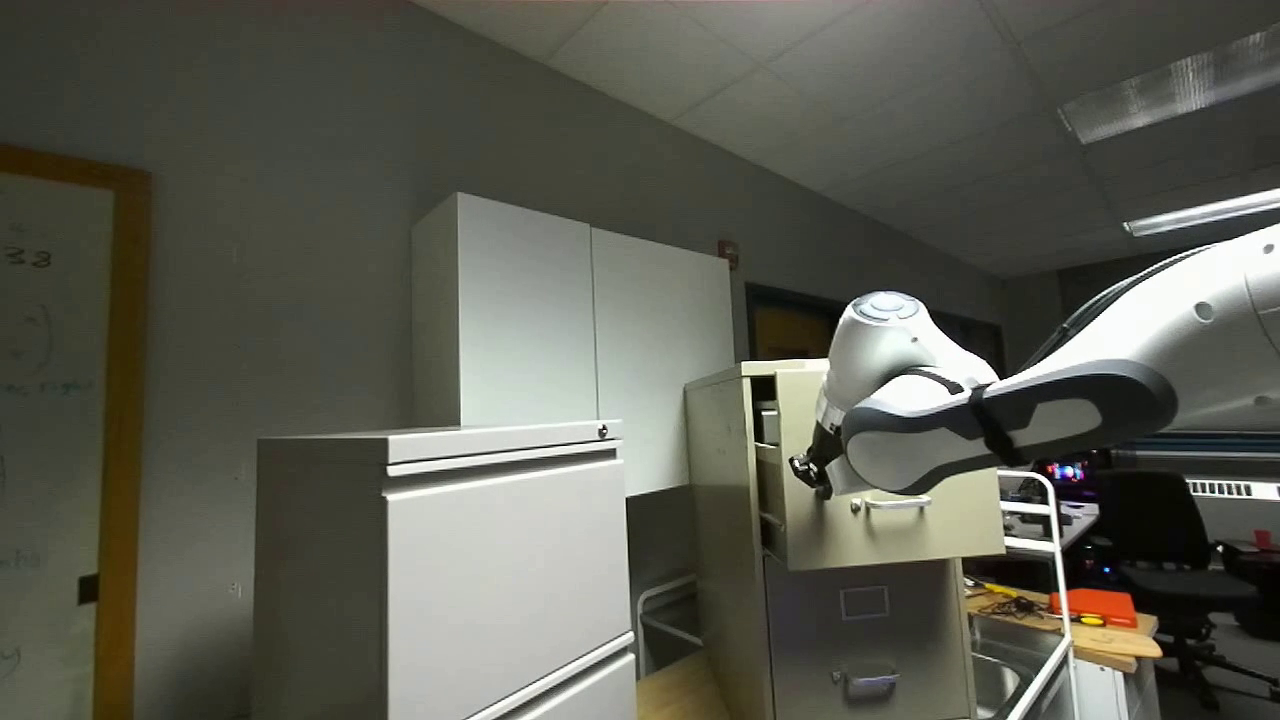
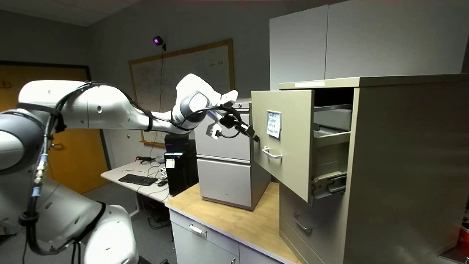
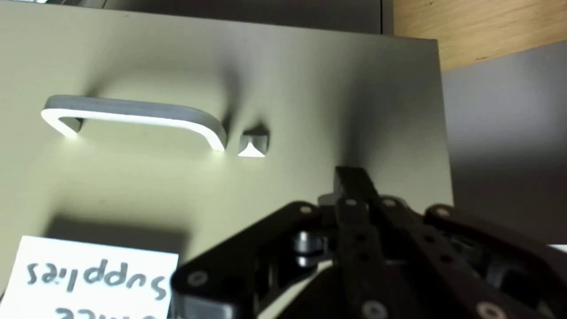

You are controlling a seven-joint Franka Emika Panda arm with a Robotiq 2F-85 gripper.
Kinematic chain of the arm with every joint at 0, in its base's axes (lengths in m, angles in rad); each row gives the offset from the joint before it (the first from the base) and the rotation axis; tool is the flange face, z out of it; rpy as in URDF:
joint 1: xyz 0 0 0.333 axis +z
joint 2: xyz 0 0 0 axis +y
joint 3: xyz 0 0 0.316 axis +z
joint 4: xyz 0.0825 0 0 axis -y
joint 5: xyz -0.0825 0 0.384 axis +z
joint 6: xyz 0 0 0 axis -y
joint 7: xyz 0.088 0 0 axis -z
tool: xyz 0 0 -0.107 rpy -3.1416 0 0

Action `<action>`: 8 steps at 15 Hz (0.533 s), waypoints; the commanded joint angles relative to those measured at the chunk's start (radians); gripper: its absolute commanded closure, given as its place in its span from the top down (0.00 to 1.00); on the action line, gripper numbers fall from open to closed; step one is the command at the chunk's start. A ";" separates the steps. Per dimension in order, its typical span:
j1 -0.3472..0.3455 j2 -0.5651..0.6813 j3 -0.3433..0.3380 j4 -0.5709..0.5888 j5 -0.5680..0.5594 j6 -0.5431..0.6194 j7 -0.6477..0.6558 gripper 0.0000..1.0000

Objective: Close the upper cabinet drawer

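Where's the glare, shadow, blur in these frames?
Wrist view: white glare on the handle; handle, note and gripper throw shadows on the upper cabinet drawer; gripper looks slightly softer than the note. In an exterior view: ceiling light near white, lower drawer shaded.

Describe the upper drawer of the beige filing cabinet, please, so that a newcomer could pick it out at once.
Find the tall beige filing cabinet standing beside the wooden countertop. The upper drawer is its topmost, with a flat beige front carrying a silver bar handle and, above that, a handwritten label. Unlike the closed drawer directly below, it is pulled out.
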 commanded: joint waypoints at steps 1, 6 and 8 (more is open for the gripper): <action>-0.051 0.155 0.003 0.110 -0.040 0.132 -0.009 0.00; -0.050 0.270 -0.007 0.196 -0.021 0.160 -0.027 0.00; -0.031 0.314 -0.025 0.238 0.000 0.153 -0.040 0.00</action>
